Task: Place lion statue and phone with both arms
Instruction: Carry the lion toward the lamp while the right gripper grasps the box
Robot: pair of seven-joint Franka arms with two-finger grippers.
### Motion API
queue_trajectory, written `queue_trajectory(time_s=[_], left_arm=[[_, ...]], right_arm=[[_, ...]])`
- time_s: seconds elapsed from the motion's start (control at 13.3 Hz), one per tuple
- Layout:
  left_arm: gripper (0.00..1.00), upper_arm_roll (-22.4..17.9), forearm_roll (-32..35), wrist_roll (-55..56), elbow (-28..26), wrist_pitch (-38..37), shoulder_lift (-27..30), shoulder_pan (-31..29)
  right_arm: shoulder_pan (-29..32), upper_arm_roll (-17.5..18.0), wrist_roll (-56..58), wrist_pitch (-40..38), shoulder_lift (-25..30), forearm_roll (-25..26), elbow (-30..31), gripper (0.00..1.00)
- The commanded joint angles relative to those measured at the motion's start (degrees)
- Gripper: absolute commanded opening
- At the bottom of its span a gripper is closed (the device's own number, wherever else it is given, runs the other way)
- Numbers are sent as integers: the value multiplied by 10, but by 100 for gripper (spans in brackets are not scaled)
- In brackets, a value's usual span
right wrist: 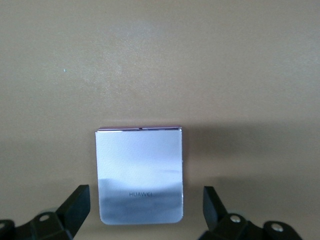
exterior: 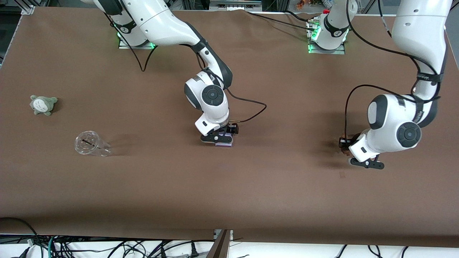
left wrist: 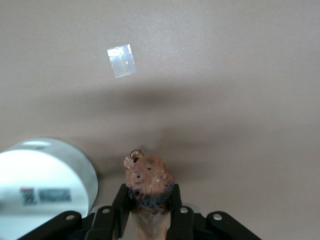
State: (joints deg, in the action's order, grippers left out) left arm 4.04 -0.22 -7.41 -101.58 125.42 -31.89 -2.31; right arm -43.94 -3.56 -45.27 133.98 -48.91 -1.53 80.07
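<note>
The phone (right wrist: 140, 175), a flat pale lavender rectangle with small text, lies on the brown table; in the front view (exterior: 224, 144) it is near the table's middle. My right gripper (right wrist: 145, 206) is open and low over it, one finger on each side with a gap to both edges; it also shows in the front view (exterior: 219, 138). My left gripper (left wrist: 148, 205) is shut on the lion statue (left wrist: 149, 181), whose orange-brown head sticks out past the fingers (left wrist: 120, 204). In the front view the left gripper (exterior: 349, 149) is low over the table toward the left arm's end.
A grey-green plush (exterior: 43, 104) and a clear plastic cup (exterior: 91, 144) standing upright are toward the right arm's end of the table. A small piece of clear tape (left wrist: 121, 60) is stuck on the table near the left gripper, nearer to the front camera (exterior: 342, 174).
</note>
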Motion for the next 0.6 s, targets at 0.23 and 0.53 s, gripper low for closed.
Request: queue_trajectory(time_s=[0.23,0.53], left_arm=[[100,9,8,-16,-39,42,11,-12],[100,11,8,-16,-29,21,33,-10]], right_arm=[[-11,-5,-19,34,-29,0,-16,100],[-13,-6,-19,46,-36,1,-16,89]])
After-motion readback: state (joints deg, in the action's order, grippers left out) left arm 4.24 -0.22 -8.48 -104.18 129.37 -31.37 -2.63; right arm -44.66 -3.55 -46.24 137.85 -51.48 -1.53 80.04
